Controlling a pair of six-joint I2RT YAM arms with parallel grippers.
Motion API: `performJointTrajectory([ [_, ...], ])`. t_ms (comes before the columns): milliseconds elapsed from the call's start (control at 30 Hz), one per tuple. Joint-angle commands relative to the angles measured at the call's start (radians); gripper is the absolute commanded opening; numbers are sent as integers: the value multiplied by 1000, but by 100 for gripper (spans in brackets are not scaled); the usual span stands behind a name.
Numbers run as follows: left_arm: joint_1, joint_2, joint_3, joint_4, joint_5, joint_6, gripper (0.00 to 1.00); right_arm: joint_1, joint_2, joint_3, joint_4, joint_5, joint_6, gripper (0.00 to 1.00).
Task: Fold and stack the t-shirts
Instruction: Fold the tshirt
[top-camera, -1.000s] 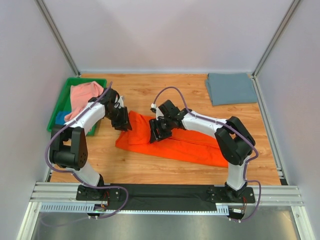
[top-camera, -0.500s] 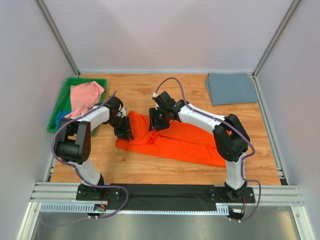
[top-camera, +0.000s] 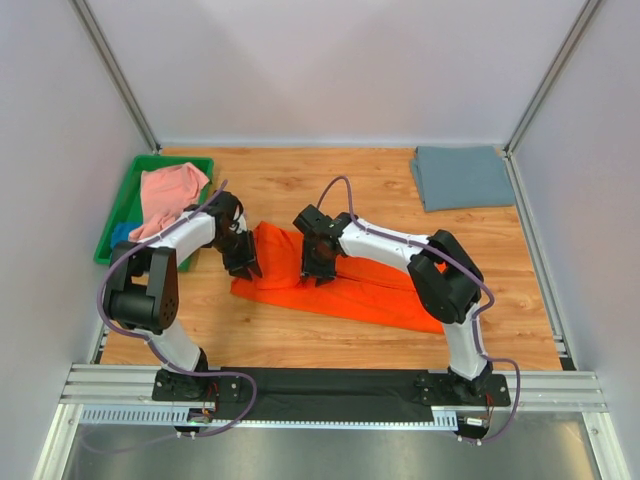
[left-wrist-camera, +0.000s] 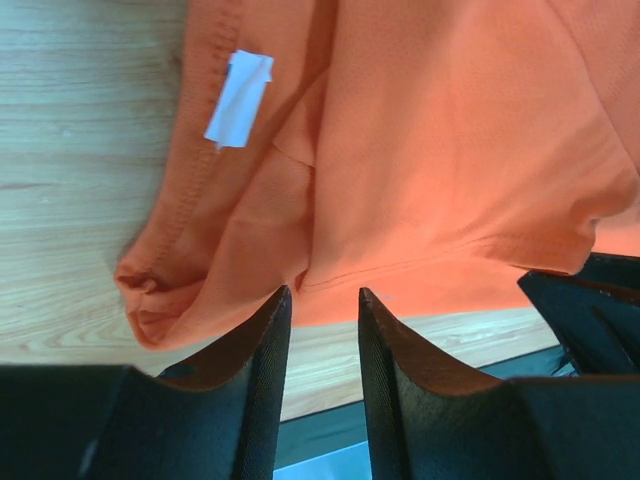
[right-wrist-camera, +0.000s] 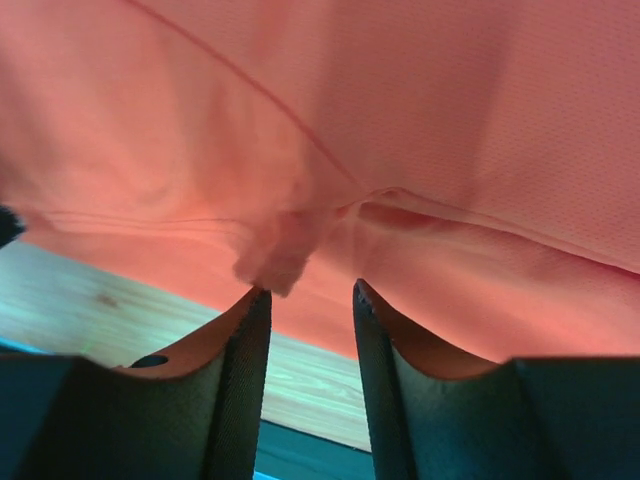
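From above and behind, the top view takes in the whole worktop (top-camera: 350, 190); each wrist view faces down from very near — all share the orange t-shirt (top-camera: 370, 290).

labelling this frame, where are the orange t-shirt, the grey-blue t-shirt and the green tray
orange t-shirt (top-camera: 370, 290) top view, middle of cloth
grey-blue t-shirt (top-camera: 462, 177) top view, centre of fold
green tray (top-camera: 120, 212) top view, left wall

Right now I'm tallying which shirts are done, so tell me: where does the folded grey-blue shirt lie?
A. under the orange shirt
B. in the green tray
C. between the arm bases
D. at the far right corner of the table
D: the grey-blue shirt lies folded flat at the far right corner of the table, well apart from the orange shirt and the green tray.
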Motion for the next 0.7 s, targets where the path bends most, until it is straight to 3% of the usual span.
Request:
performJointTrajectory([
  [0, 15, 5, 33, -20, -20, -12, 41, -3, 1, -30, 31, 54, 39, 39],
  [100, 17, 8, 104, -54, -61, 9, 42, -5, -18, -74, 62, 54, 25, 19],
  [133, 18, 14, 155, -61, -86, 15, 43, -3, -25, -85, 71, 53, 17, 9],
  [233, 28, 51, 268, -78, -104, 51, 46, 0, -64, -143, 120, 36, -1, 0],
  [433, 58, 209, 503, -118, -94, 103, 47, 0, -111, -174, 147, 4, -45, 3],
  [600, 64, 338, 649, -132, -33, 149, 47, -25, -191, -154, 71, 36, -53, 25],
  [667, 64, 378, 672, -143, -15, 159, 46, -61, -217, -160, 53, 43, -53, 26],
])
